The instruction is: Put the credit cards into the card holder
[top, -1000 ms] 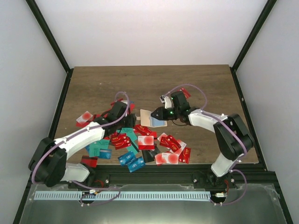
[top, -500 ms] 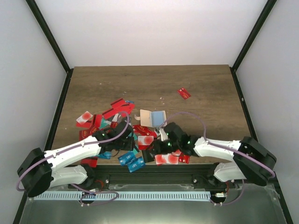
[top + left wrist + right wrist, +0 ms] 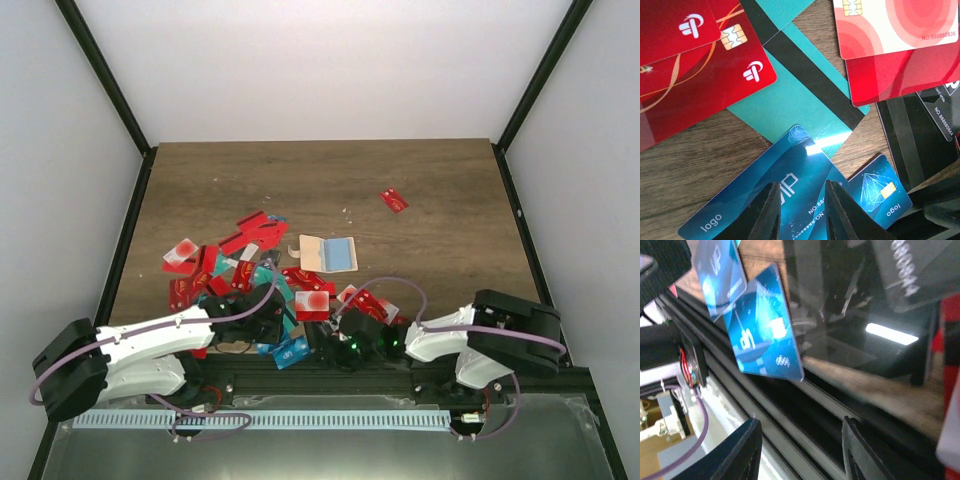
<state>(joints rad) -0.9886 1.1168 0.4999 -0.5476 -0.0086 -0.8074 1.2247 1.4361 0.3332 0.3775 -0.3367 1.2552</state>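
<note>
A wooden surface [image 3: 300, 175] holds a litter of credit cards [image 3: 313, 306] along its near side; the card holder [image 3: 328, 254] lies open, blue inside up, just beyond them. The left end effector [image 3: 801, 192], narrowly parted, hangs over a blue card [image 3: 740, 200], while the right end effector [image 3: 800, 427] stands spread, empty, at the near edge.

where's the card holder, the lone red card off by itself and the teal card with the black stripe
card holder [image 3: 328, 254], top view, middle of the open wallet
lone red card [image 3: 394, 200], top view, centre of its face
teal card [image 3: 790, 102], left wrist view, teal face below the black stripe
</note>
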